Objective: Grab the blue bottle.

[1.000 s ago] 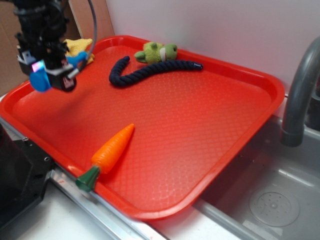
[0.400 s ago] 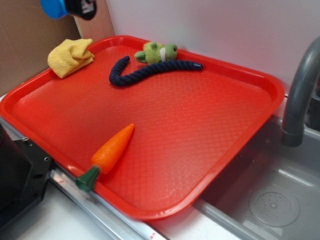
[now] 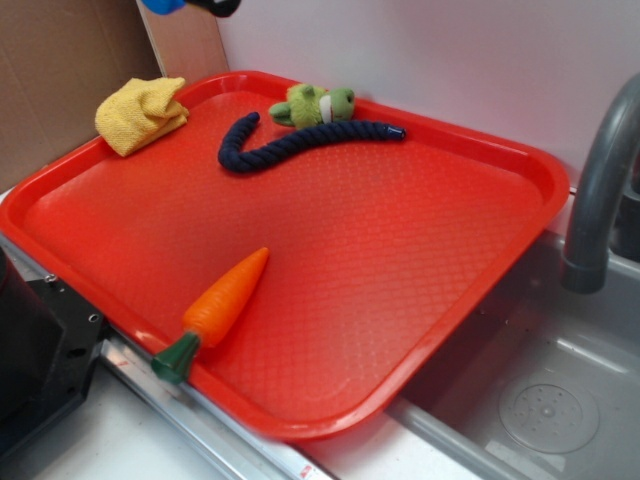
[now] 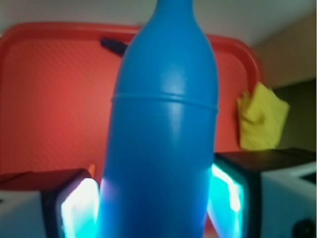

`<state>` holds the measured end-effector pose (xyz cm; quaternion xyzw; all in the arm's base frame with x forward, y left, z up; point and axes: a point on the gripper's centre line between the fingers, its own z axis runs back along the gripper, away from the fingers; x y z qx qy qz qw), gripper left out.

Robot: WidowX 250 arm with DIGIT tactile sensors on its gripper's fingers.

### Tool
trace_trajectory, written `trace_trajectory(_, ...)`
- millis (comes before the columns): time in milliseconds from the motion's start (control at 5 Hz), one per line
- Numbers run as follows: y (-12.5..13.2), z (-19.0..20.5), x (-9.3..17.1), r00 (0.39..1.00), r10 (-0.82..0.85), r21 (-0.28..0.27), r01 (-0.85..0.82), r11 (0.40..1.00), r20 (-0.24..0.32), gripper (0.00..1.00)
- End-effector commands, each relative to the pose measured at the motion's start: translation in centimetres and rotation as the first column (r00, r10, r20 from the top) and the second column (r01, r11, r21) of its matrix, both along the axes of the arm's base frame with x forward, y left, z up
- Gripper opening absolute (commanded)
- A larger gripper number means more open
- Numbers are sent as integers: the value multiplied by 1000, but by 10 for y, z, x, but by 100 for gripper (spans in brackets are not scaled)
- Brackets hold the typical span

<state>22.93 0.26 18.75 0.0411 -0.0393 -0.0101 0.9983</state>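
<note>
The blue bottle (image 4: 166, 129) fills the wrist view, its narrow neck pointing away from the camera, and my gripper (image 4: 156, 210) is shut on its body with a glowing pad on each side. In the exterior view only a sliver of the blue bottle (image 3: 162, 5) and of the black gripper (image 3: 205, 7) shows at the top edge, high above the far left corner of the red tray (image 3: 520, 160). The rest of the arm, except its black base at the left edge, is out of view.
On the red tray lie an orange carrot (image 3: 225, 297) near the front edge, a dark navy rope (image 3: 300, 140), a green plush frog (image 3: 315, 103) and a yellow cloth (image 3: 140, 113). A grey faucet (image 3: 600, 190) and a metal sink (image 3: 545, 400) are at the right.
The gripper has risen with the blue bottle from just above the tray's left side to the top edge of the exterior view. The yellow cloth is now uncovered.
</note>
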Motion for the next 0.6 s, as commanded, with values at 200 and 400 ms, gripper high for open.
trace_trajectory(200, 2, -22, -37, 1000, -22, 20, 22, 1000, -18, 0)
trace_trajectory(400, 1, -20, -41, 1000, -26, 15, 27, 1000, -14, 0)
